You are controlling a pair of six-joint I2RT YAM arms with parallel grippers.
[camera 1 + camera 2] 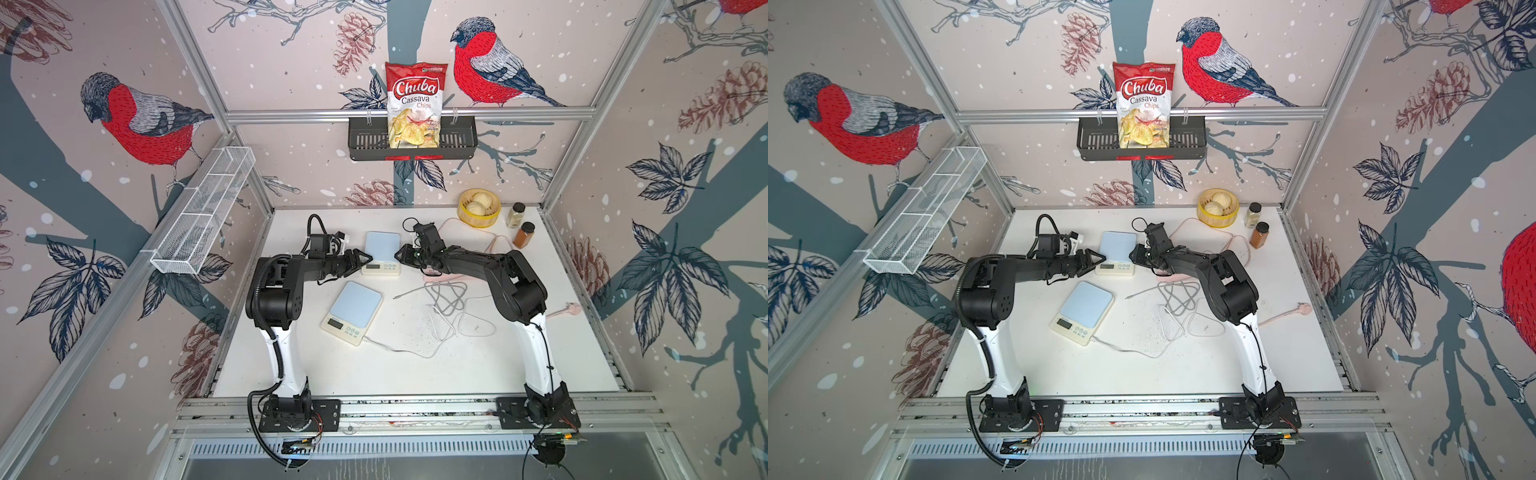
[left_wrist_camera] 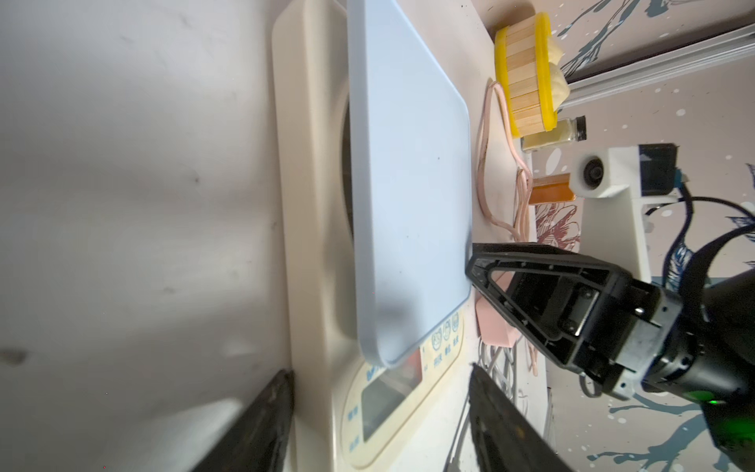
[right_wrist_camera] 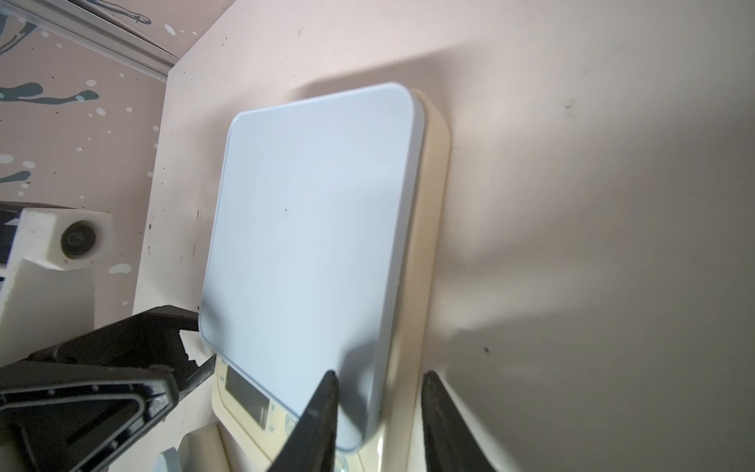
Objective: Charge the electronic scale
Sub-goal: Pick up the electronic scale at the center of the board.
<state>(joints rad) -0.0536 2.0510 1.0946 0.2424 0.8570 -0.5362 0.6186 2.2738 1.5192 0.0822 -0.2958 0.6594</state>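
The electronic scale [image 1: 381, 254] [image 1: 1116, 250], cream with a pale blue platform, lies at the back middle of the table. My left gripper [image 1: 368, 258] [image 1: 1100, 258] is at its left side, turned so its jaws stack one above the other. In the left wrist view the left gripper [image 2: 380, 370] stands open around the display end of the scale [image 2: 408, 163]. My right gripper [image 1: 398, 253] [image 3: 380, 372] is shut on the right edge of the scale [image 3: 310, 212], one finger on the platform and one by the base. A loose grey cable [image 1: 444, 297] lies nearby.
A second scale [image 1: 352, 312] sits nearer, with a white cable [image 1: 399, 350] in its corner. A pink cable [image 1: 494, 243] and pink adapter [image 1: 434, 275] lie behind my right arm. A bun steamer [image 1: 478, 208] and two spice jars [image 1: 516, 215] stand at the back right.
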